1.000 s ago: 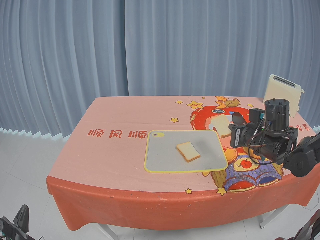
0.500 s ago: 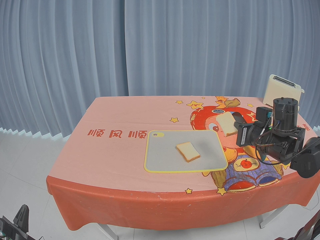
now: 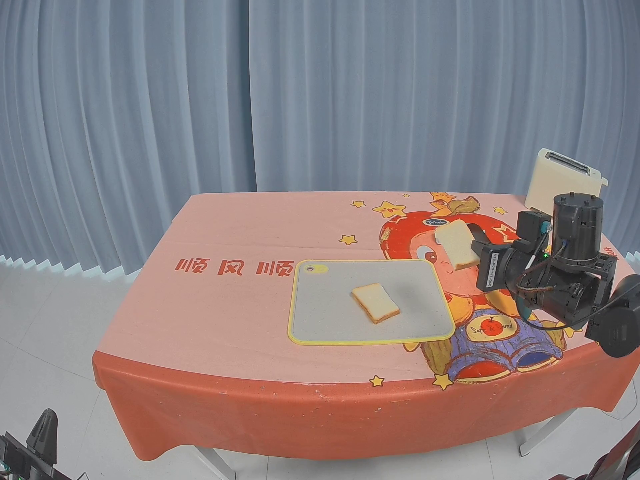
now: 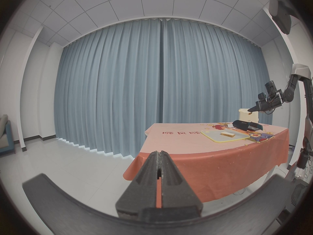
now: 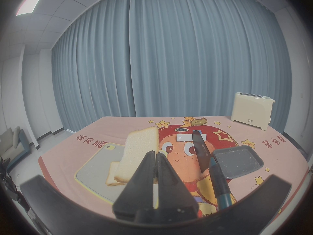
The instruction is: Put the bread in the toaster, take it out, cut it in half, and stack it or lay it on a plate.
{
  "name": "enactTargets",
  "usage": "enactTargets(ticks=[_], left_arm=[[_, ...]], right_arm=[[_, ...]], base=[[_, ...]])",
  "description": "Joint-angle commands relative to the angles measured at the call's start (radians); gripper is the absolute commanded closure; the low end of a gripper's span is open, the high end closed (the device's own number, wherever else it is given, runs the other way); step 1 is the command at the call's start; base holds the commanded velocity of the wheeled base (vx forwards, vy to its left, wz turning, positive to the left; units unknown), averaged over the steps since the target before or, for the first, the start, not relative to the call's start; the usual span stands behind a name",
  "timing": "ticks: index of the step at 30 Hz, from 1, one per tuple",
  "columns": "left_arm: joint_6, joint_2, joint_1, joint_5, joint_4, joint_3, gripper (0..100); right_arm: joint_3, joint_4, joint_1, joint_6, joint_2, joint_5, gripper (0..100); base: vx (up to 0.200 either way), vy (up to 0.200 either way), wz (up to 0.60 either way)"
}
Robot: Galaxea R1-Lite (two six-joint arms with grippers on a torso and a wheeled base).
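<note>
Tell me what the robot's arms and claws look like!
The right arm is chunky and black, with a round drum on top, looping black cables and a white sticker. The right claw and left claw are dark grey wedges.

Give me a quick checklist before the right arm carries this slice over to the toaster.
1. Grip: right gripper shut on the bread slice, pinching its lower edge: ok.
2. Clearance: the held slice is lifted off the table: ok.
3. Toaster upright at the far right corner, slots facing up: ok.
4. Slots empty: cannot tell.
5. Path: knife and tray lie flat on the table, nothing standing between slice and toaster: ok.
6. Left gripper shut, low and off to the side of the table: ok.
</note>
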Motion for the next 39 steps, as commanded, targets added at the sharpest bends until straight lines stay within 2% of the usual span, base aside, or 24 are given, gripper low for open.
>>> enactTargets(ticks=[1, 9, 30, 39], left_arm=[[0.0, -0.001, 0.001, 0.0, 0.0, 0.012, 100], [0.003, -0.001, 0.001, -0.001, 0.0, 0.012, 100], [0.006, -0.001, 0.001, 0.0, -0.002, 0.013, 100], [0.006, -0.001, 0.001, 0.0, -0.002, 0.013, 100]], right_arm=[[0.001, 0.0, 0.0, -0.001, -0.001, -0.001, 100], [0.001, 0.0, -0.003, -0.001, -0.01, -0.005, 100], [0.003, 0.0, -0.012, -0.001, -0.015, -0.008, 100], [0.001, 0.0, -0.021, -0.001, -0.015, -0.008, 100]], base=[[0.0, -0.2, 0.0], [0.0, -0.2, 0.0], [0.0, 0.0, 0.0], [0.0, -0.2, 0.0]])
